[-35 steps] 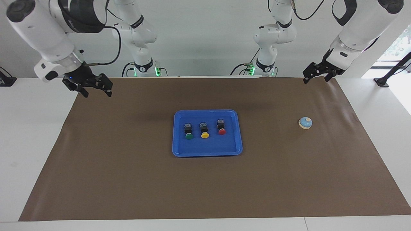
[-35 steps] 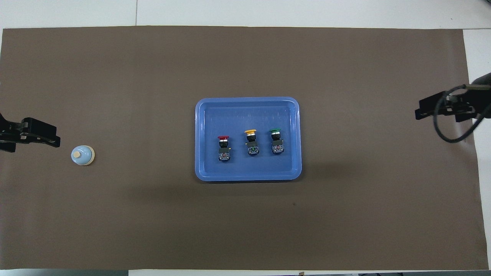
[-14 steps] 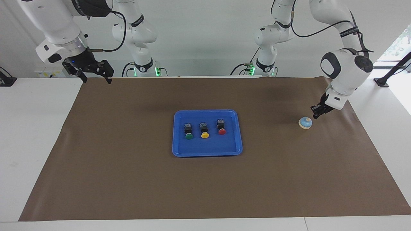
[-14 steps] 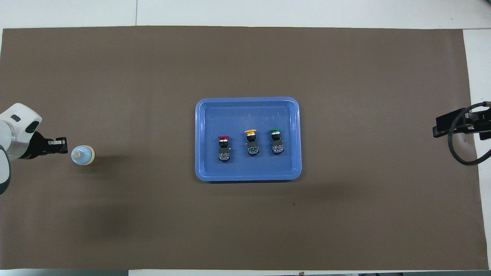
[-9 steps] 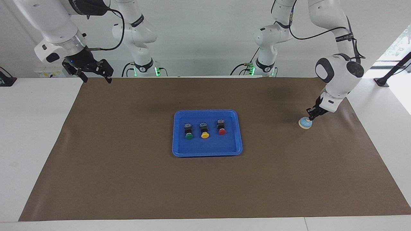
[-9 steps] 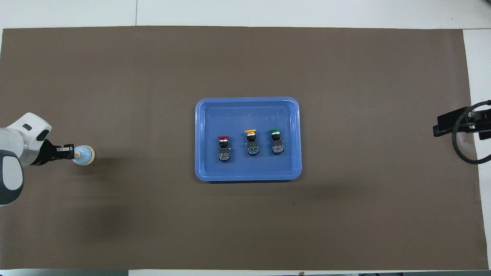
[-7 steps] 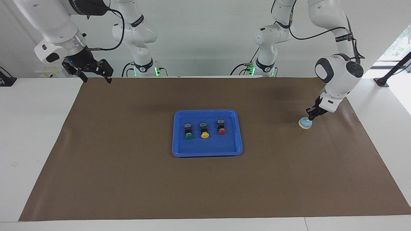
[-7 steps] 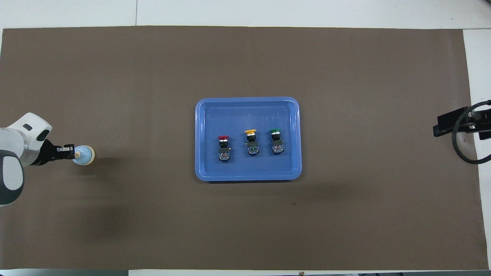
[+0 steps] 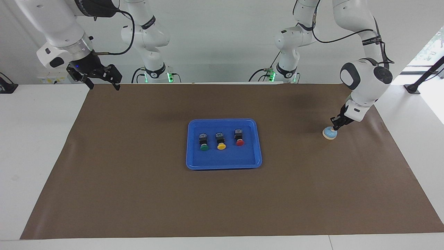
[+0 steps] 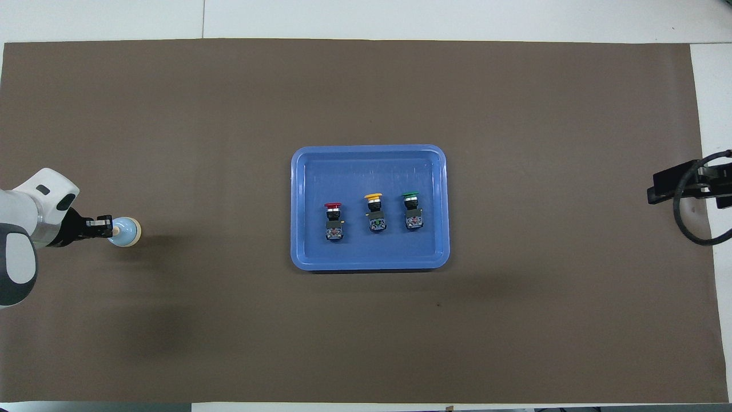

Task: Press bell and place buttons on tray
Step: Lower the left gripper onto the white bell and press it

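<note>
The left gripper's [image 9: 335, 127] jaws are closed on nothing, tips set directly on the knob of the bell [image 9: 329, 133], at the left arm's end of the tabletop [image 9: 312, 194]. The right gripper [image 9: 100, 83] is parked with jaws open, well apart from the tray [image 9: 223, 163] carrying all three buttons [image 9: 221, 140].

Three buttons [image 10: 374, 213] in tray [image 10: 302, 206], left gripper [image 10: 107, 227] at bell [image 10: 127, 232]

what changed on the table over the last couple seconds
The left gripper, shut, came down from the table's edge near the robots onto the bell and now sits on its knob. The right gripper lifted slightly and waits, open. The bell, tray and three buttons did not move.
</note>
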`<state>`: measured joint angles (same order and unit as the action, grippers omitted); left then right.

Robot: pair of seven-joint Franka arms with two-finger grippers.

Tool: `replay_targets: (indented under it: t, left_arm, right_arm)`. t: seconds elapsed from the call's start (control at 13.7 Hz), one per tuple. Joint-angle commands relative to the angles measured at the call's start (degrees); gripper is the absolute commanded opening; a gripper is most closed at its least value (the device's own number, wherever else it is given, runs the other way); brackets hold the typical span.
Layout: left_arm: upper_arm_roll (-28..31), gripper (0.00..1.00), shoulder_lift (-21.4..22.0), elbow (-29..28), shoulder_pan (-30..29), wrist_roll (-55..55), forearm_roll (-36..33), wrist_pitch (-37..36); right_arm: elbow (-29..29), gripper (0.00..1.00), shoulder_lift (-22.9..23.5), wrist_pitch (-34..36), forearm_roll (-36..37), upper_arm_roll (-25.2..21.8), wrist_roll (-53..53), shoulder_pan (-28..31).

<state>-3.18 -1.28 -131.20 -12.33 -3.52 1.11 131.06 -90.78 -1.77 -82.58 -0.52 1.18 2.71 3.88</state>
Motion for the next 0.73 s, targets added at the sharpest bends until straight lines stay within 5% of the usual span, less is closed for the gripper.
replay_targets:
  t: [0.0,0.51,0.58,0.66]
  left_arm:
    - [0.1,0.0,1.72,-2.74,-0.06,-0.61,-0.58,0.51]
    - [0.1,0.0,0.4,-0.04,0.11,-0.61,-0.58,-0.17]
    - [0.1,0.08,0.66,3.9,0.28,-0.35,-0.58,-5.85]
    - [-0.16,0.51,0.84,8.55,0.63,0.0,-0.58,-12.86]
  right_arm:
    - [0.34,1.0,0.19,-0.47,1.22,0.05,-0.25,-0.18]
    - [0.16,1.0,0.1,-0.65,1.84,0.05,-0.34,-0.18]
    - [-0.01,1.0,-0.08,-1.26,1.84,0.14,-0.34,-0.18]
    - [-0.36,1.0,-0.16,-1.53,1.75,0.14,-0.25,-0.18]
